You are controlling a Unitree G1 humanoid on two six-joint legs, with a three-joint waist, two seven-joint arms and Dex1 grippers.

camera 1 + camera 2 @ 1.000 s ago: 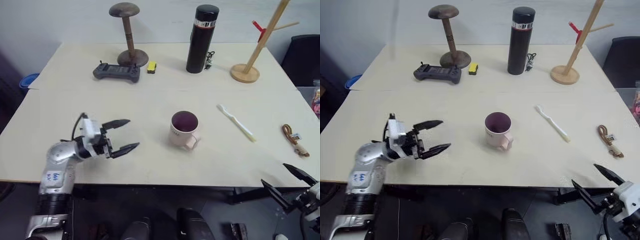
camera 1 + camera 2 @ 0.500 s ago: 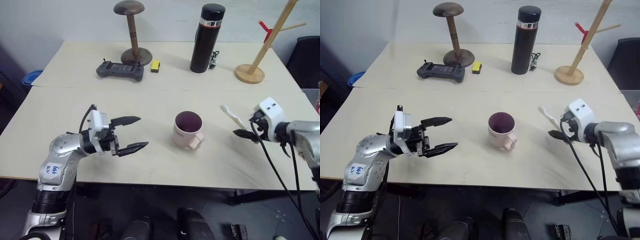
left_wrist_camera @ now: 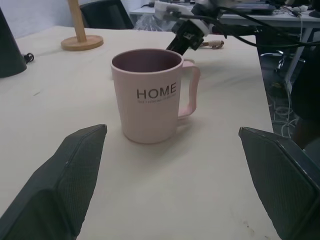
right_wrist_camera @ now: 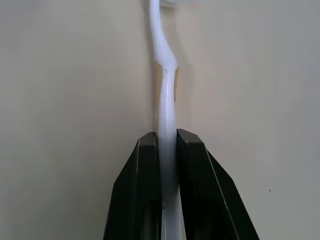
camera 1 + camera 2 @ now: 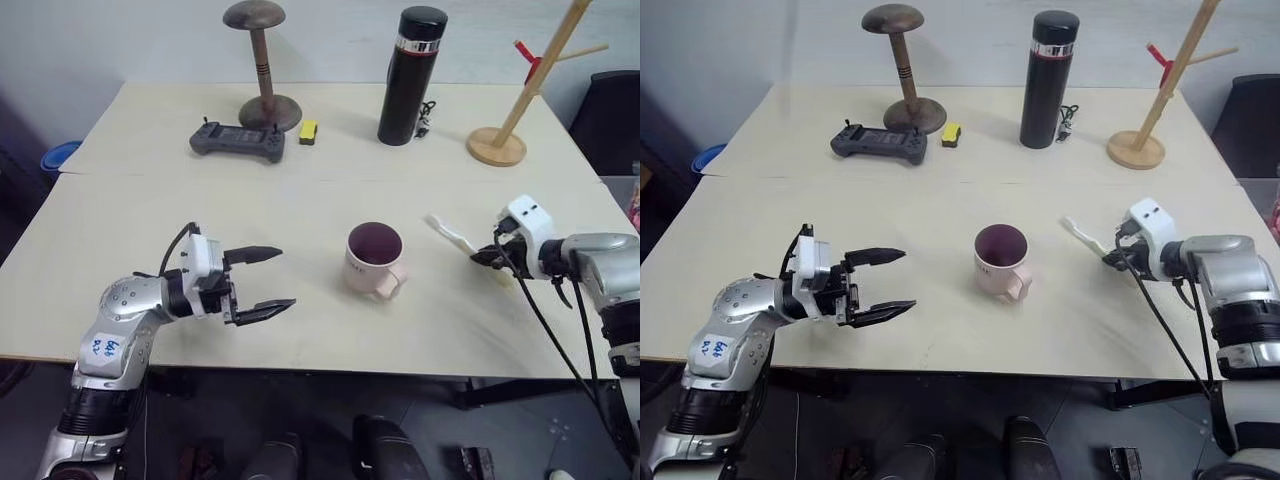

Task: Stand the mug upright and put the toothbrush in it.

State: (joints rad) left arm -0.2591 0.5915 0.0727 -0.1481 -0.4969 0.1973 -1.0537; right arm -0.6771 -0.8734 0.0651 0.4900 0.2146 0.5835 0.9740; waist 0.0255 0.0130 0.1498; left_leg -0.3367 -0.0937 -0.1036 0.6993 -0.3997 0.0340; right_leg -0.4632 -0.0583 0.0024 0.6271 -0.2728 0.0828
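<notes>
The pale pink mug (image 5: 375, 258) with "HOME" lettering stands upright mid-table, handle toward the front edge, its dark inside empty. The white toothbrush (image 5: 447, 232) lies flat on the table to the mug's right, bristle end toward the mug. My right gripper (image 5: 482, 257) is shut on its handle, and the right wrist view shows the toothbrush (image 4: 165, 85) pinched between the two black fingers (image 4: 145, 165). My left gripper (image 5: 285, 278) hovers open to the mug's left, pointing at it, a hand's width away. In the left wrist view the mug (image 3: 147, 95) sits between the spread fingers.
Along the back of the table stand a wooden hat stand (image 5: 262, 65), a black controller (image 5: 237, 142), a small yellow item (image 5: 308, 131), a tall black flask (image 5: 408, 76) and a wooden rack (image 5: 505, 130). The table's (image 5: 300, 330) front edge runs just below both grippers.
My right arm came in from in front of the table's front edge, reached the toothbrush and shut on its handle. The left gripper stayed open beside the mug.
</notes>
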